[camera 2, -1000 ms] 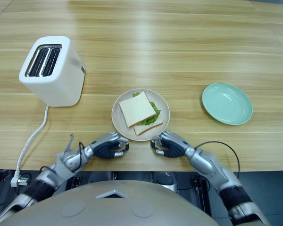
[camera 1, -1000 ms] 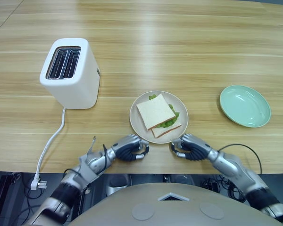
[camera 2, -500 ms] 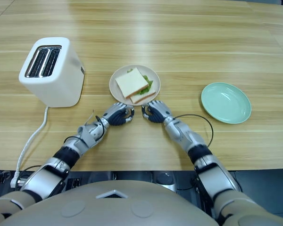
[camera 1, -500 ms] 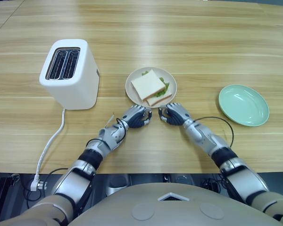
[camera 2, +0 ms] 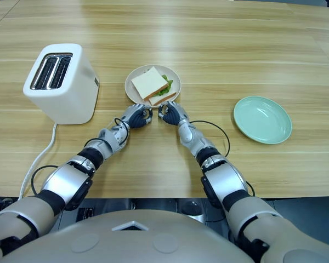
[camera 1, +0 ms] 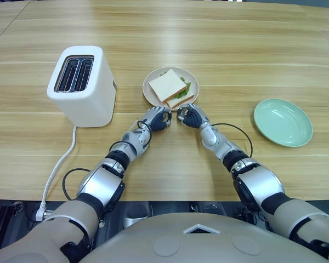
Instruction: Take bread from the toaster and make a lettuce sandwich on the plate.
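Left eye view: over the last second the plate [camera 1: 151, 94] with the sandwich [camera 1: 166, 84] has slid from lower centre, near the table [camera 1: 225, 49] edge, up to centre frame, just right of the toaster [camera 1: 82, 87]. Both arms have stretched out behind it.

Left robot hand [camera 1: 156, 117] and right robot hand [camera 1: 191, 115] are clenched and hold nothing, knuckles at the plate's near rim. I cannot confirm contact. The toaster has not shifted, so the plate moved, not the camera.

My reading: the sandwich is assembled and the toaster slots are empty. This push is final placement, and the task is about done.

Left eye view gives the cord [camera 1: 59, 161] down to its plug [camera 1: 44, 211] at lower left. Right eye view gives more table beyond the green dish [camera 2: 262, 119] at right.
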Robot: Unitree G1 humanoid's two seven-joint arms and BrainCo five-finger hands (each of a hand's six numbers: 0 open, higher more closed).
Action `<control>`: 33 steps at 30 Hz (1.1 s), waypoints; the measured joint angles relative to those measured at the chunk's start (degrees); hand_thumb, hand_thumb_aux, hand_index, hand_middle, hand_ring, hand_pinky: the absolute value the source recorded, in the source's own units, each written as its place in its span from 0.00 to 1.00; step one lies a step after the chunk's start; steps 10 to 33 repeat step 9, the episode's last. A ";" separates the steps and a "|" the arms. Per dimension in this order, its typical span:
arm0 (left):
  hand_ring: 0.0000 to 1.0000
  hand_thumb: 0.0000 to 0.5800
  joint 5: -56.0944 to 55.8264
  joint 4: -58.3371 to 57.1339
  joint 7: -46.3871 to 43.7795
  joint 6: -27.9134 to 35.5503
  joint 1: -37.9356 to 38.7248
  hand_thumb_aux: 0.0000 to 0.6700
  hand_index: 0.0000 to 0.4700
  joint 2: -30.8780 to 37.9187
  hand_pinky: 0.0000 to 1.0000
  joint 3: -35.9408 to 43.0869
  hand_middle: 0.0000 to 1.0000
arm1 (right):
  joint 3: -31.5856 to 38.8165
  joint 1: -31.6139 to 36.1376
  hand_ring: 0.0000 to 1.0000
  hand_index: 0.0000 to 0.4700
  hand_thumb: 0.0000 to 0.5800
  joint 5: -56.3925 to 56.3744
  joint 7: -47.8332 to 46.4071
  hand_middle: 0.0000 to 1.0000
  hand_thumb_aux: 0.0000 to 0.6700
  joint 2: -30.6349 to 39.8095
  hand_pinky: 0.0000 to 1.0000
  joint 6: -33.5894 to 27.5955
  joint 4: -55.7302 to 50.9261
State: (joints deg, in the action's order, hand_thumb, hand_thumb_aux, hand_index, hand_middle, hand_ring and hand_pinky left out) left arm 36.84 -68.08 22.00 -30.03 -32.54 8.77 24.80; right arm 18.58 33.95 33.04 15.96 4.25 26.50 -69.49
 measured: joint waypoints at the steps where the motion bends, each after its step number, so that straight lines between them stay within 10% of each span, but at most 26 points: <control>1: 0.45 0.99 -0.57 -0.05 0.01 -0.65 0.26 0.93 0.91 -0.02 0.45 -0.48 0.45 | 0.00 0.00 1.00 0.98 1.00 -0.15 0.07 1.00 1.00 0.04 1.00 0.11 0.00; 2: 0.00 0.28 -2.53 -0.13 -0.32 -2.99 0.96 0.15 0.15 -0.26 0.00 -1.95 0.00 | -0.06 -0.10 0.33 0.86 0.99 -0.73 0.31 0.33 0.88 0.20 0.33 0.80 0.03; 3: 0.00 0.28 -4.04 -0.11 -0.91 -4.85 1.46 0.15 0.15 -0.61 0.00 -3.08 0.00 | -0.15 -0.37 0.33 0.86 0.99 -1.18 0.43 0.33 0.88 0.49 0.33 1.70 0.11; 4: 0.00 0.00 -7.21 0.10 -2.95 -8.04 2.19 0.00 0.00 -1.20 0.00 -4.99 0.00 | -0.62 -1.04 0.00 0.50 0.76 -2.06 0.44 0.00 0.51 0.88 0.00 3.28 0.50; 5: 0.00 0.00 -10.33 0.59 -5.34 -11.44 3.00 0.00 0.00 -1.75 0.00 -6.76 0.00 | -1.18 -1.73 0.00 0.00 0.00 -2.78 0.33 0.00 0.00 1.09 0.00 5.02 0.63; 9: 0.00 0.00 -23.50 5.30 -16.09 -22.38 5.70 0.00 0.00 -4.09 0.00 -13.26 0.00 | -2.96 -6.12 0.00 0.00 0.00 -7.13 -2.62 0.00 0.00 1.31 0.00 13.27 3.55; 33: 0.00 0.00 -23.50 5.30 -16.09 -22.38 5.70 0.00 0.00 -4.09 0.00 -13.26 0.00 | -2.96 -6.12 0.00 0.00 0.00 -7.13 -2.62 0.00 0.00 1.31 0.00 13.27 3.55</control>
